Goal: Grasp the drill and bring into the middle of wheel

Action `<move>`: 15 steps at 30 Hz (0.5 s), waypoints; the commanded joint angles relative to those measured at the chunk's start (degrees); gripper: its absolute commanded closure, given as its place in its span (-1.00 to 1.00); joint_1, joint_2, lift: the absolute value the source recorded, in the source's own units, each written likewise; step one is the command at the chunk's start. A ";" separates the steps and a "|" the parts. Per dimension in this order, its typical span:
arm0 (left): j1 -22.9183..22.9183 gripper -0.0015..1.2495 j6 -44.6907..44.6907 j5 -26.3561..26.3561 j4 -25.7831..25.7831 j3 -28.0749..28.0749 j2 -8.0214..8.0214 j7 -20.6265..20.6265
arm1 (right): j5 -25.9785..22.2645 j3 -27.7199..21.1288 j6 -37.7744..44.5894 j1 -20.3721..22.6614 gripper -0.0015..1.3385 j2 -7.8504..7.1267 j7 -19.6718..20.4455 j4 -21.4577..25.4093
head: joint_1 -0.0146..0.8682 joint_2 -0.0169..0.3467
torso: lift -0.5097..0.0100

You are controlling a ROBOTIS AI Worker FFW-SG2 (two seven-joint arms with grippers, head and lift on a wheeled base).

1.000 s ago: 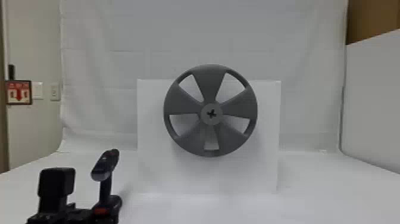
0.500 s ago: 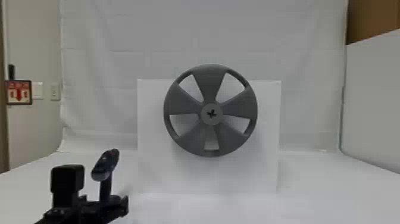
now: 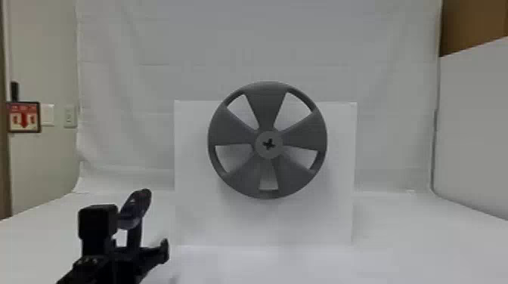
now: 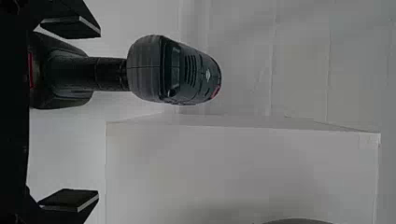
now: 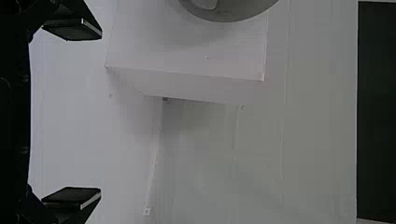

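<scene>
The drill (image 3: 136, 207) stands upright on the worktop (image 3: 415, 245), ahead of the left pincer (image 3: 130, 253), whose fingers are spread wide; it lines up between them, nearer one. The right pincer (image 5: 100, 113) gapes too.

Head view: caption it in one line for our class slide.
Open left gripper by the upright drill, left of a grey wheel on a white box.

Past the open left hand (image 4: 98, 114), the drill (image 4: 175, 72) stands upright near a white box (image 4: 243, 163).
</scene>
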State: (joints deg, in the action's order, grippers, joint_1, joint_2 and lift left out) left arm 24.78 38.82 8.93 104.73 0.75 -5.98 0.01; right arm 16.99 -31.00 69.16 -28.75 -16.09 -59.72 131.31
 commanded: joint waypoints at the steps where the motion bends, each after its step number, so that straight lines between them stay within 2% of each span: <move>1: 0.70 -0.88 -2.52 -0.32 -2.42 -0.49 0.18 1.22 | 0.06 0.06 0.01 0.01 -0.82 -0.08 -0.04 0.00 | -0.85 -0.74 | -0.59; 15: 3.25 -0.88 -5.77 -1.37 -7.43 -1.28 0.36 4.12 | 0.15 0.50 0.10 0.01 -0.82 -0.17 -0.04 -0.09 | -0.85 -0.74 | -0.59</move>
State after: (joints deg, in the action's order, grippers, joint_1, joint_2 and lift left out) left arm 27.24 33.33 7.65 98.24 -0.40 -5.65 3.38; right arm 17.13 -30.62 69.26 -28.74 -16.26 -59.73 131.31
